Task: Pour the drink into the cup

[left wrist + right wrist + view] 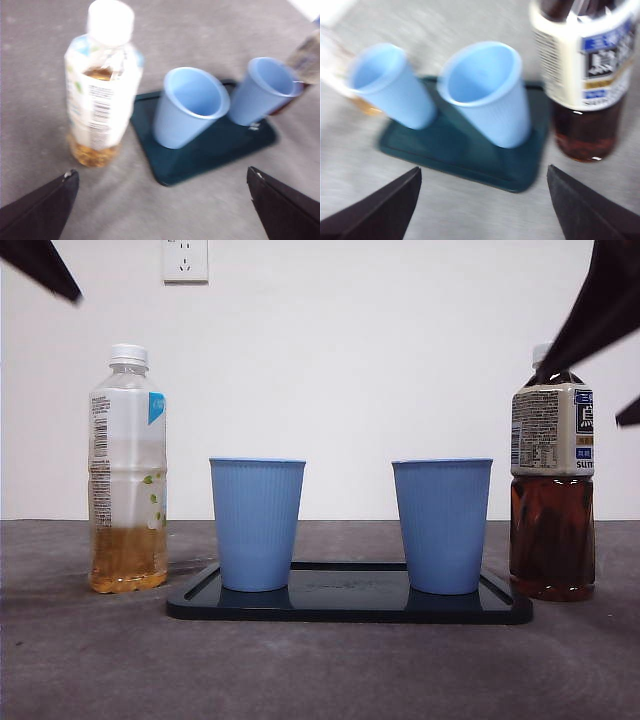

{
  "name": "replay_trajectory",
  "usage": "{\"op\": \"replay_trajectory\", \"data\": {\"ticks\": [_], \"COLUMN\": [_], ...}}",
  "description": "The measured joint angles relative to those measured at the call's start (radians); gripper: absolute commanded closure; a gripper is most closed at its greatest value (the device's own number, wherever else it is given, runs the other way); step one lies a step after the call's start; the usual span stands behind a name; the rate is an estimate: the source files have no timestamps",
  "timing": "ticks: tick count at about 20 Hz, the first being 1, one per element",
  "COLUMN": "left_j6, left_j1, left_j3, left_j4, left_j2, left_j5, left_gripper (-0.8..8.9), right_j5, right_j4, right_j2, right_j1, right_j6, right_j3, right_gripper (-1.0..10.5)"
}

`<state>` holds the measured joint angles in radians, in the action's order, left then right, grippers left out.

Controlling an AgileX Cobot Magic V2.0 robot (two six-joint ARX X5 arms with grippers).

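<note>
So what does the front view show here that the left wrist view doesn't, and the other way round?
Only the front view shows the wall socket and the dark tea bottle's label in full, with a black gripper beside its cap. Only the left wrist view shows inside both blue cups, empty, and the left gripper open above the table. Both share the pale tea bottle, capped and part full, the two cups and the dark tray.

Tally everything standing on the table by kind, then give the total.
Bottles: 2, the pale tea bottle and the dark tea bottle
Blue cups: 2, one and the other, both on the tray
Trays: 1, the dark tray
Total: 5
</note>
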<state>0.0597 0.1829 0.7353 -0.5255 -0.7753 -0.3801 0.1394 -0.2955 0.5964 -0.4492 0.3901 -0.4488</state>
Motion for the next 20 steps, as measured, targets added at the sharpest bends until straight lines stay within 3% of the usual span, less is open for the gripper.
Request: {"op": "replay_trajectory", "data": {"ticks": [5, 12, 20], "left_j6": [0.018, 0.035, 0.010], "left_j1": [0.037, 0.071, 0.071], "left_j3": [-0.117, -0.251, -0.251], "left_j4": [0.207, 0.566, 0.776], "left_j2": [-0.130, -0.264, -0.452], "left_j5": [0.110, 0.201, 0.217], "left_gripper": [1.85, 1.86, 1.87], "right_j5": [0.000, 0.000, 0.000], "right_j4": [-0.029, -0.046, -0.046], "right_j2": [-0.151, -0.207, -0.208], "right_j1": [-0.046, -0.047, -0.047], "right_j6": [0.056, 0.063, 0.063], "right_j3": [0.000, 0.000, 0.000], "right_gripper": [5.5, 5.5, 5.5]}}
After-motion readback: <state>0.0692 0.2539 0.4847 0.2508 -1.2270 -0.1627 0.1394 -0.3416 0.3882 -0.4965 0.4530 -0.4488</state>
